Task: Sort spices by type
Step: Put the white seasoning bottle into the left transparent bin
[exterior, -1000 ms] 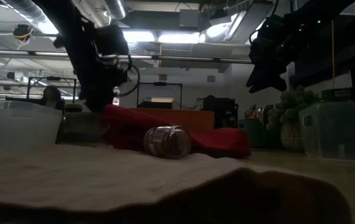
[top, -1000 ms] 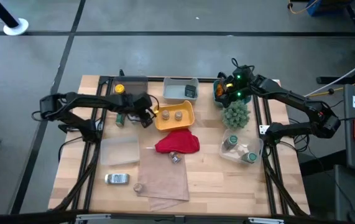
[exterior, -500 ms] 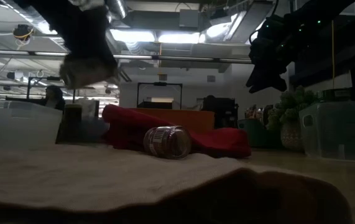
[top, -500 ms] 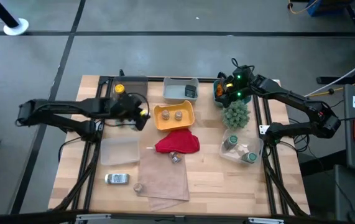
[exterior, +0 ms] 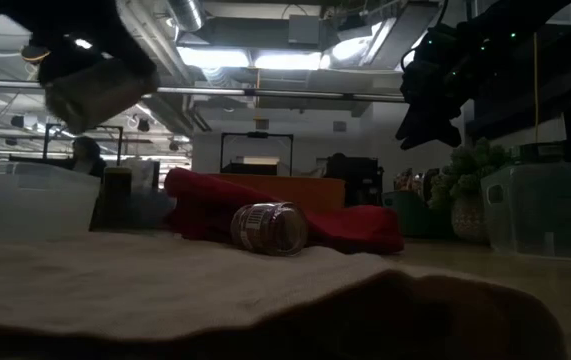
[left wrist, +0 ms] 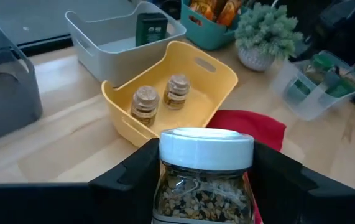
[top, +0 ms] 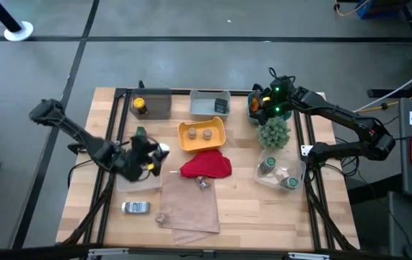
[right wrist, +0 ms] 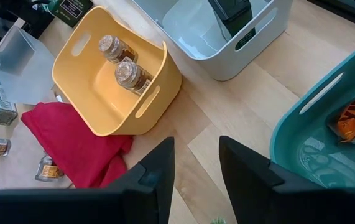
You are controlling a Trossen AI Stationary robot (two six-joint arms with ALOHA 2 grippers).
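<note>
The spice jar (left wrist: 205, 152) (white cap, clear wall, coarse mix inside) is clamped between the fingers of the left hand (top: 151, 157), clear of the surface (top: 249, 209), at 9 o'clock from the red cloth (top: 206, 166).

Hazards:
- Slip. The jar appears tilted in the low view; a smooth wall may slide out and drop onto the clear left bin (top: 126, 184) just below.
- Wrong bin. No bin in view holds a matching white-capped jar, so a mis-sort is likely.
- Collision. The yellow bin (top: 216, 130) lies at 2 o'clock from the hand; a low pass could knock it.

Surroundings:
- Tan cloth (top: 191, 206), 6 o'clock of the red cloth.
- Grey-white bin (top: 207, 107), 12 o'clock.
- Teal bin (right wrist: 326, 124); the right hand (right wrist: 196, 163) waits beside it, fingers apart, empty.
- Plant (top: 274, 132).
- Loose jar (top: 204, 182) on its side, touching the red cloth.
- Two cork-topped pots (left wrist: 161, 99) in the yellow bin.
</note>
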